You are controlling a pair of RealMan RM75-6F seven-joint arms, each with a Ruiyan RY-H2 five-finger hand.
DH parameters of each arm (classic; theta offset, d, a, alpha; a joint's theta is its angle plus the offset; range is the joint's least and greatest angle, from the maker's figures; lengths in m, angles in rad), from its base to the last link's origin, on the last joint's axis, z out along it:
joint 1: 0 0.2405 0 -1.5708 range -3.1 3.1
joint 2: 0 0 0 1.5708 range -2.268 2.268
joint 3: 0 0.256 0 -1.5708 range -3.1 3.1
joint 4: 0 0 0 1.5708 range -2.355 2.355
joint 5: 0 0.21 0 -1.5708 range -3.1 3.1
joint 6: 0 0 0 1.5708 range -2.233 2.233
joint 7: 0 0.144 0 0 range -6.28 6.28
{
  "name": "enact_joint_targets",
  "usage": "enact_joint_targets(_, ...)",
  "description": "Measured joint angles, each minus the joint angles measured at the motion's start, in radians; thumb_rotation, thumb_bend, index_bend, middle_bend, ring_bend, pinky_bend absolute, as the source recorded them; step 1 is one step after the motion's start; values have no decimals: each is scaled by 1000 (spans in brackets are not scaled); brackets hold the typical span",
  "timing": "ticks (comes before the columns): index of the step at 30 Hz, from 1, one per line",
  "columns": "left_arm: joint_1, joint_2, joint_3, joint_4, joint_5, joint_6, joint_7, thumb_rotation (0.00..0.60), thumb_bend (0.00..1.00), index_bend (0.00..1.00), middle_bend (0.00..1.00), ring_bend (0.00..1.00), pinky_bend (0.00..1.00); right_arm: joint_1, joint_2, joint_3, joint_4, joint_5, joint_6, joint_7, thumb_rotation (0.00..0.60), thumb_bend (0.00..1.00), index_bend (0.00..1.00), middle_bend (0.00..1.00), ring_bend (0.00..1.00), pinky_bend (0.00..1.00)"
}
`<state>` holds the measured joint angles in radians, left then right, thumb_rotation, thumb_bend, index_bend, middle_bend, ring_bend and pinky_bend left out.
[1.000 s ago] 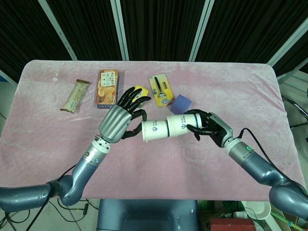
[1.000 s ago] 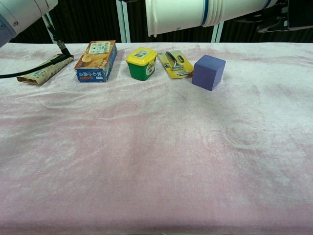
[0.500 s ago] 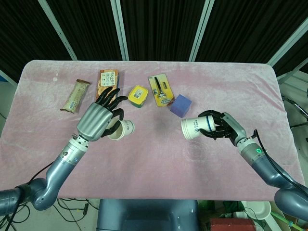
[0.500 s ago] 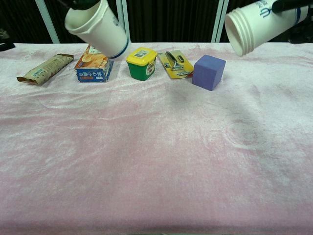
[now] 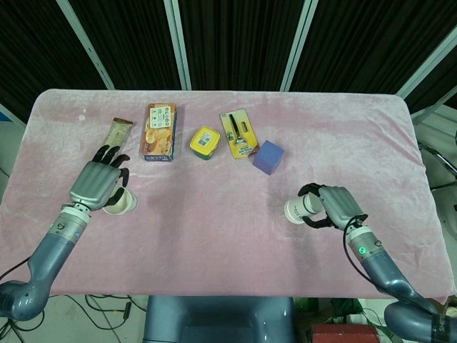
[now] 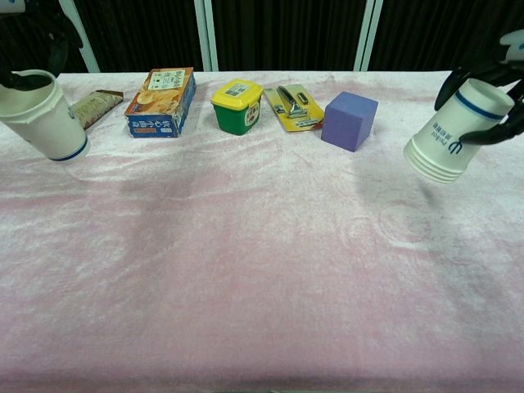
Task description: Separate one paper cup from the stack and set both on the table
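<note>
1. The left hand (image 5: pixel 98 184) is far left of the green jar (image 5: pixel 204 142), near the front-left part of the desk (image 5: pixel 214 214). Its fingers (image 5: pixel 111 153) are curled over the single paper cup (image 6: pixel 42 115) and hold it by the rim, mouth up, a bit tilted.
2. In chest view the single paper cup is well above the pink cloth.
3. The right hand (image 5: pixel 337 206) is to the right and in front of the green jar, beyond the purple block (image 5: pixel 268 157). Its fingers (image 6: pixel 458 78) are wrapped round the cup stack (image 6: pixel 452 131), which is tilted w/ the mouth down and to the left, clearly above the desk.
4. The cup stack shows a blue ring and blue print; several rims are seen at its mouth.
5. Left of the green jar lies the snack box (image 5: pixel 158 131), and further left the snack bar (image 5: pixel 113 141).
6. Just right of the green jar is the yellow razor pack (image 5: pixel 239 133), w/ the purple block beside it.
</note>
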<state>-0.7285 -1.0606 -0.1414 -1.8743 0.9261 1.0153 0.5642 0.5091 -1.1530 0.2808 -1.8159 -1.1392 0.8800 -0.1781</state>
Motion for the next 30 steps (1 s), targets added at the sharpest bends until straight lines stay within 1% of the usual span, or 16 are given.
enact_joint_targets(2,2,-6,7,29,-4,-11,-11,600,577,563,177,0,0,4,-64,-42,18,-25,79,-130,600,645,791,578,717,696)
enact_joint_targets(5,4,-28,18,80,0,-29,-32,600,577,557,177,0,0,10,-167,-94,63,-66,186,-260,600,644,791,577,716,697)
enact_joint_targets(8,5,-61,26,134,11,-43,-58,600,577,557,177,0,0,16,-252,-131,123,-93,231,-321,600,644,791,577,715,696)
enact_joint_targets(12,9,-121,30,220,28,-57,-111,600,577,555,176,0,0,29,-309,-156,182,-95,225,-340,600,644,791,577,715,696)
enact_joint_targets(19,12,-222,44,357,56,-95,-179,600,572,549,176,0,0,43,-366,-166,254,-92,210,-329,600,644,791,577,715,696)
enact_joint_targets(23,16,-247,48,389,76,-101,-202,600,567,545,172,0,0,49,-384,-169,277,-101,212,-330,600,643,791,577,714,696)
enact_joint_targets(30,20,-254,50,405,77,-104,-203,600,532,507,160,0,0,58,-373,-170,256,-86,194,-346,600,644,791,568,703,683)
